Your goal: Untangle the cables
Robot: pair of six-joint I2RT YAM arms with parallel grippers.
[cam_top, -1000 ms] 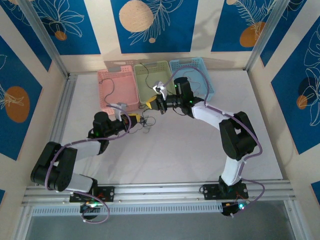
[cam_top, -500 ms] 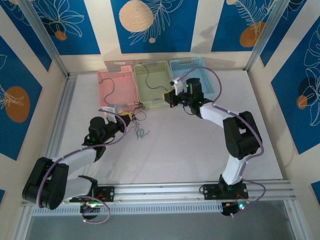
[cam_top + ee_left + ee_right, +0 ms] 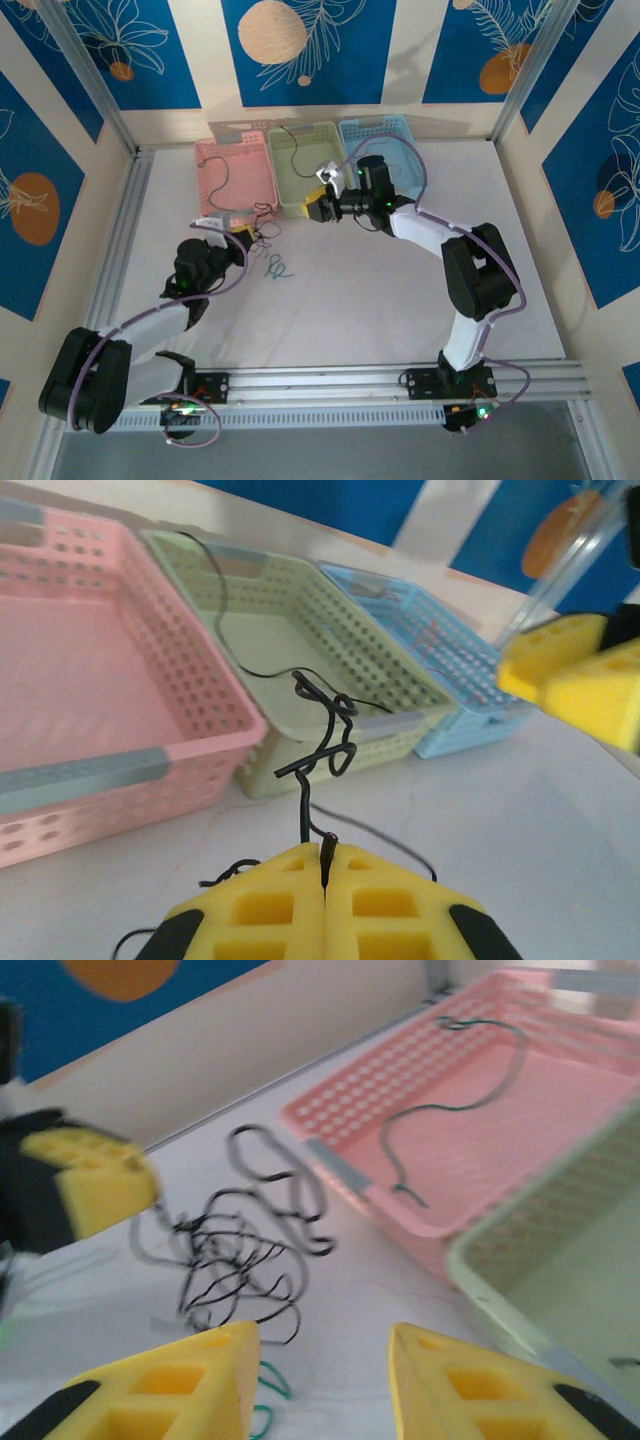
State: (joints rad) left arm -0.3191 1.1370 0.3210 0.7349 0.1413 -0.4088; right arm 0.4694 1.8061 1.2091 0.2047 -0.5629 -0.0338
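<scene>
The cables (image 3: 263,237) are a loose clump of thin black wires hanging from my left gripper (image 3: 243,231), in front of the pink basket. In the left wrist view my left gripper (image 3: 327,858) is shut on a black cable (image 3: 325,742) that curls upward from the pads. A green cable (image 3: 278,268) lies loose on the table beside the clump. My right gripper (image 3: 314,206) hovers in front of the green basket, a short way right of the clump. Its jaws (image 3: 325,1380) stand open and hold nothing, with the black clump (image 3: 235,1250) and the green cable (image 3: 266,1400) ahead and to the left.
Three baskets stand in a row at the back: pink (image 3: 212,188), green (image 3: 277,186) and blue (image 3: 420,170). A dark cable (image 3: 450,1110) lies in the pink basket and a black one (image 3: 215,590) trails over the green basket (image 3: 400,725). Metal rails border the table.
My right gripper has opened and swung from the green basket back left toward the clump. The left gripper pulled slightly left with the black cables. The green cable dropped onto the table.
</scene>
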